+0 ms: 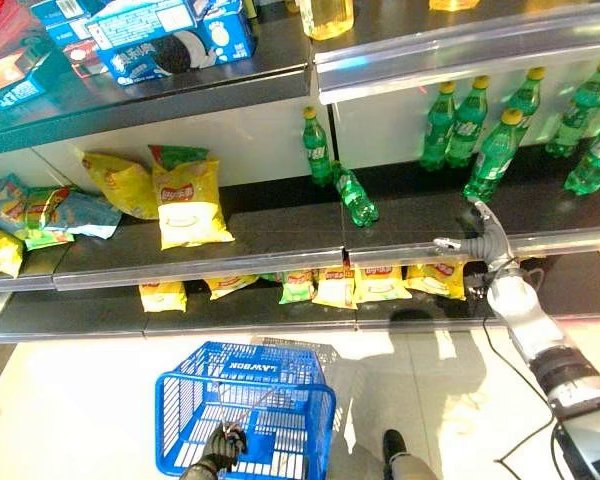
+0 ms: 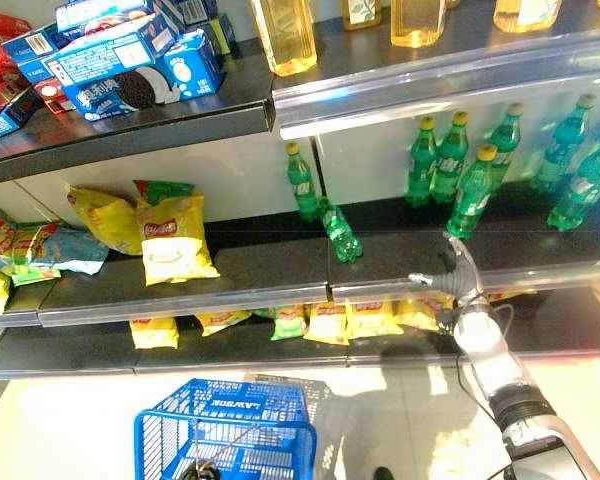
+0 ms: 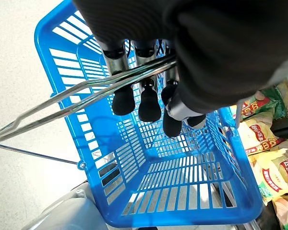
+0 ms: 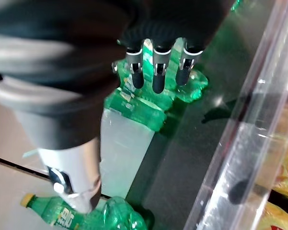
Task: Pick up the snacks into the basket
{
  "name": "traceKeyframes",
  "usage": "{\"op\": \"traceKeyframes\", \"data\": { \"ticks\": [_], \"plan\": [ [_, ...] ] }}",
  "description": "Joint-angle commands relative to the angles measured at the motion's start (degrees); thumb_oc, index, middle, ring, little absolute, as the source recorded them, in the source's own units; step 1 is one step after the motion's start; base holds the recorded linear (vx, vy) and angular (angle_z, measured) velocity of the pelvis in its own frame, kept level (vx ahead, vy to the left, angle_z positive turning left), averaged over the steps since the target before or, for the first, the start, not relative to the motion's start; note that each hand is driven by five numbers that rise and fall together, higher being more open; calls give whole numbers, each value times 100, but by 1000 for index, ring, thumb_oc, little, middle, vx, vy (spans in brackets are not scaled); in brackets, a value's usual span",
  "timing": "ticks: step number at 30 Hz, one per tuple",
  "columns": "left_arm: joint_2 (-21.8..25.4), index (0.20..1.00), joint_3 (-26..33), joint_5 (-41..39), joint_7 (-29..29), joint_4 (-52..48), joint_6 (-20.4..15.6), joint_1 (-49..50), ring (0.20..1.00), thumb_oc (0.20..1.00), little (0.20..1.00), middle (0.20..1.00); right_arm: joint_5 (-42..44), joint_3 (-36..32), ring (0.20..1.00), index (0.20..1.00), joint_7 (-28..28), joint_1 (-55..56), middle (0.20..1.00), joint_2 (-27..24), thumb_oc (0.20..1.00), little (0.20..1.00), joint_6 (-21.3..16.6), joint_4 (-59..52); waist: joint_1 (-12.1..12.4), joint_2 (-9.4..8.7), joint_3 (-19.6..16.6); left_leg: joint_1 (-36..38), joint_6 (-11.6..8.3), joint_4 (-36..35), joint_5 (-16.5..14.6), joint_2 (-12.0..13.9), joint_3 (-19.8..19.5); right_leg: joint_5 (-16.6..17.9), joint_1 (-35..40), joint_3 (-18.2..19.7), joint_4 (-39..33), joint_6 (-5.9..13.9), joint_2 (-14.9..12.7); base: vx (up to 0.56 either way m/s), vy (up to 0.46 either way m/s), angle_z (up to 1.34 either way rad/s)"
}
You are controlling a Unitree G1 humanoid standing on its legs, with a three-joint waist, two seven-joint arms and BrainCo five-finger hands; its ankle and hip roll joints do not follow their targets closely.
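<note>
One blue slatted plastic basket (image 1: 242, 405) with two thin wire handles hangs above the floor below the shelves; the left hand (image 3: 149, 91) has its fingers curled round the wire handles (image 3: 62, 105). Taking the middle shelf (image 1: 280, 240) as landmark: on it lie crinkly snack bags, one big yellow snack bag (image 1: 188, 203) propped upright, and one fallen green bottle (image 1: 357, 197) beside one standing green bottle (image 1: 317, 148). The right hand (image 1: 483, 238) reaches over its front rail with straight, spread fingers. Below it, seven small chip packets (image 1: 380, 281) line the bottom shelf.
</note>
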Motion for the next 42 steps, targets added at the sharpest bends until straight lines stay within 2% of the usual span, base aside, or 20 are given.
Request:
{"op": "traceKeyframes", "data": {
  "ticks": [1,4,7,13,24,42],
  "plan": [
    [439,200,-179,39,116,-37,-56,216,200,200,200,200,-154,67,1000,1000,-163,-234,1000,-375,1000,1000,-191,45,100,-315,-145,-95,-90,481,-521,-127,-172,493,603,220,-1211,761,-493,0,0,0],
    [465,200,-216,21,96,-65,-73,221,200,200,200,200,-17,79,1000,1000,-171,-470,1000,-498,1000,1000,-199,286,108,-295,-123,-105,-93,506,-527,-144,-160,504,580,236,-1194,764,-501,0,0,0],
    [534,200,-337,-104,97,-56,-78,156,200,200,200,200,613,252,1000,1000,-132,-1356,1000,-758,1000,1000,-179,1108,153,-277,-69,-132,-108,533,-524,-157,-112,525,514,286,-1162,761,-492,0,0,0],
    [547,200,-404,-243,129,-3,-40,60,200,200,200,200,1026,671,1000,1000,-2,-2231,1000,-790,1000,1000,-115,1624,168,-303,-5,-174,-122,523,-489,-148,-21,553,402,368,-1128,756,-449,-13,8,-7],
    [495,200,-400,-239,193,24,-6,18,200,200,200,200,1067,810,1000,1000,16,-2318,1000,-473,1000,1000,-36,1724,163,-326,70,-251,-141,527,-456,-141,-31,557,339,358,-1100,732,-424,0,-1,-1],
    [573,200,-484,-297,203,-68,-39,39,200,200,200,200,994,1094,1000,1000,-99,-3072,1000,-815,1000,1000,-16,2012,206,-269,158,-289,-150,476,-403,-188,-35,528,217,374,-981,725,-454,0,-1,0]
  ]
}}
